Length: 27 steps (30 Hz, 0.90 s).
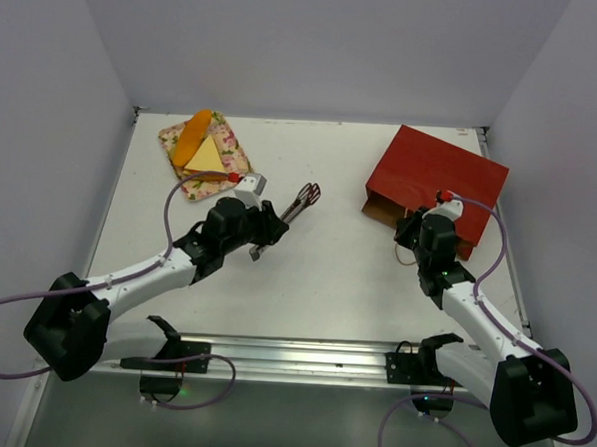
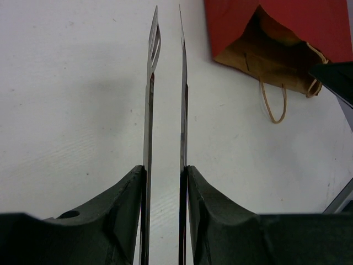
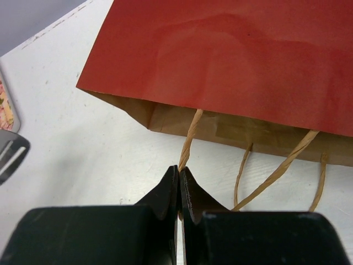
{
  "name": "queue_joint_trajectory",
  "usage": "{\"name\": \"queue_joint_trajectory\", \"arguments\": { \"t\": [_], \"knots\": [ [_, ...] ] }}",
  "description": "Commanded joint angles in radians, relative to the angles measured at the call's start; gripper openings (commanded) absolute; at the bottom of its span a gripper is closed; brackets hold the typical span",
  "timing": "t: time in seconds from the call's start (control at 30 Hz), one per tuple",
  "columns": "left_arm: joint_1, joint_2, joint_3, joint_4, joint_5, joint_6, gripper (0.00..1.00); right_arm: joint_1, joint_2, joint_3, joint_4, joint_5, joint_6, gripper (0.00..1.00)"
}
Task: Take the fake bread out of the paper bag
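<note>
1. Gripping a pair of metal tongs, the left gripper is clamped on both blades, which run almost parallel with a narrow gap between them.
2. The tong tips sit over the bare table, between the floral tray and the paper bag, apart from both.
3. The right gripper is closed, its fingertips pinching one cord handle just outside the bag mouth.
4. The paper bag lies flat at the far right of the table, red side up, brown mouth facing the right arm. Its interior is in shadow; contents cannot be told.
5. Fake bread in view lies on the tray at the far left: an orange bun and, touching it, a yellow wedge. The red thing at the tray's near edge is the left arm's cable plug.
</note>
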Motion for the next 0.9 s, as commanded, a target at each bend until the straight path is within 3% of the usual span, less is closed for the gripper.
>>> {"name": "queue_joint_trajectory", "arguments": {
  "t": [0.0,0.43,0.87],
  "knots": [
    [-0.071,0.034,-0.004,0.151,-0.088,0.035,0.39,0.001,-0.009,0.005,0.069,-0.039,-0.017,0.0],
    [-0.199,0.05,-0.056,0.332,-0.076,0.145,0.39,0.001,-0.009,0.018,0.051,-0.019,-0.014,0.0],
    [-0.2,-0.038,-0.044,0.249,-0.165,0.164,0.41,0.096,0.122,0.118,0.042,0.051,-0.032,0.0]
  ]
}}
